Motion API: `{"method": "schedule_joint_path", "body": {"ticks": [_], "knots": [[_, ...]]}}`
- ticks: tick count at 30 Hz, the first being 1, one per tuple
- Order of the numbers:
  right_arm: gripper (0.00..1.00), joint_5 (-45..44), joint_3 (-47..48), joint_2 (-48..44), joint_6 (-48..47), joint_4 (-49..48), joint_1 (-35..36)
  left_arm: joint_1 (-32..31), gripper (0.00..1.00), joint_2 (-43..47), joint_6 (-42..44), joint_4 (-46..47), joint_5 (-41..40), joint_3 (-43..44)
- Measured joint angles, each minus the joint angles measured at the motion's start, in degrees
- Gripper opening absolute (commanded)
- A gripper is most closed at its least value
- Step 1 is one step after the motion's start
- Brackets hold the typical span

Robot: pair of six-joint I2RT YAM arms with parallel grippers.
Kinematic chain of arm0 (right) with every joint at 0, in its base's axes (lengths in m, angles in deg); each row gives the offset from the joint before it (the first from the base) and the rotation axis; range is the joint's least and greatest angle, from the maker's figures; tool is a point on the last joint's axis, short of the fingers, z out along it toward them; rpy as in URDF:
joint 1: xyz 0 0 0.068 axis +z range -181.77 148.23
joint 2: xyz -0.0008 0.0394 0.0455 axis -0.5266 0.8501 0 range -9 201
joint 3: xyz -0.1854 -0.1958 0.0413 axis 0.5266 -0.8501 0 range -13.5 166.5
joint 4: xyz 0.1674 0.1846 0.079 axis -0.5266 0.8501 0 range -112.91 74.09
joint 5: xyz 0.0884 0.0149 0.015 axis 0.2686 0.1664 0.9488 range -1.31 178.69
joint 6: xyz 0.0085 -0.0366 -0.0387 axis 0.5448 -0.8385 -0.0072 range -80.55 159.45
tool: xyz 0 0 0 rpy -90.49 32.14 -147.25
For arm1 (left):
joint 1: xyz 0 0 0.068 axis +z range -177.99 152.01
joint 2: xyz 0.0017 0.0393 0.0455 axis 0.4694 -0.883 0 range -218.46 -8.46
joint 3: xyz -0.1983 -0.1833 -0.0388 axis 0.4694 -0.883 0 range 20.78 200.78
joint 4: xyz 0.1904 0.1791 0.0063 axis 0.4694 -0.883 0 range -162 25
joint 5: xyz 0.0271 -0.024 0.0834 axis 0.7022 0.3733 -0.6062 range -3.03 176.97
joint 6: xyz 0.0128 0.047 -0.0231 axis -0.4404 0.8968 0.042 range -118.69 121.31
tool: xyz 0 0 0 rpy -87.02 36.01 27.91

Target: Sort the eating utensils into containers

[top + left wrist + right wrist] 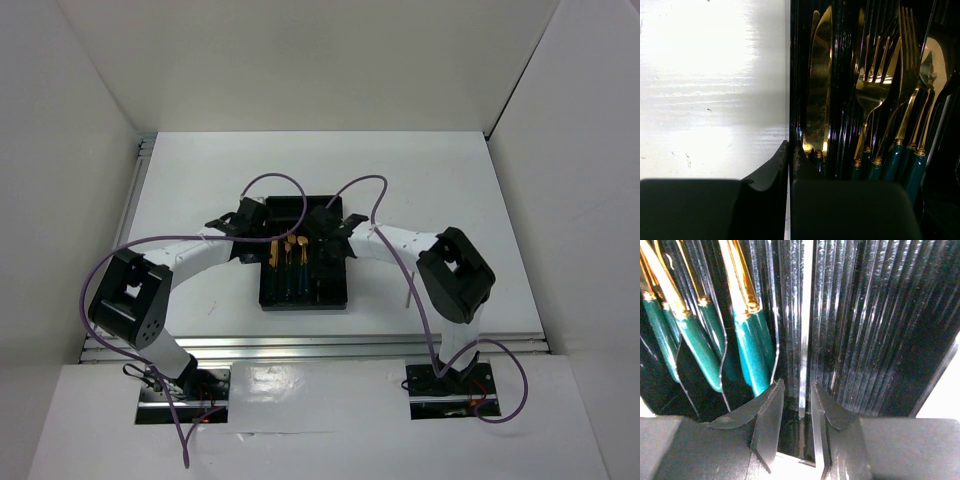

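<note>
1. While both arms reach over the far end of the black tray (303, 292), I see the gold-headed utensils (288, 250) lying lengthwise in its compartments. The tray itself rests on the white desk (190, 190).
2. On my left tool (790, 147) the fingers are pressed together with only a hairline between them, and they hold the tray's left wall. It hangs over the tray's left wall, half above bare desk.
3. Just inside that wall lie the knives (819, 85), their handle ends close to the fingertips. Further into the tray lie the forks (880, 80), then a spoon (936, 62).
4. On my right tool (797, 385) the fingers stand apart and clamp nothing.
5. A thin pale chopstick (805, 330) runs lengthwise along the tray's ribbed floor, with its near end inside that gap. As far as I can tell it touches neither finger.
6. Toward the tray's middle from the right tool, teal handles (752, 350) lie just beside the chopstick's compartment.
</note>
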Motion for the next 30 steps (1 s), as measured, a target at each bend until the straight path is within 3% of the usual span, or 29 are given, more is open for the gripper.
{"method": "schedule_joint_path", "body": {"ticks": [9, 16, 24, 30], "knots": [[0.46, -3.9, 5.2, -0.5, -1.0, 4.6, -0.2, 0.1, 0.00, 0.0, 0.0, 0.0, 0.2, 0.0], [0.50, -9.3, 5.4, -8.5, -1.7, 7.2, -5.2, 0.1, 0.00, -0.1, 1.2, 0.1, 0.5, 0.0], [0.46, -15.4, -6.5, -19.2, -1.2, 10.2, -22.0, 0.2, 0.00, -1.2, 1.8, 0.3, 1.3, 1.0], [0.45, -15.8, -16.0, -18.6, -0.7, 13.0, -26.7, 0.0, 0.00, -1.8, 2.8, 0.5, 1.9, 1.7]]}}
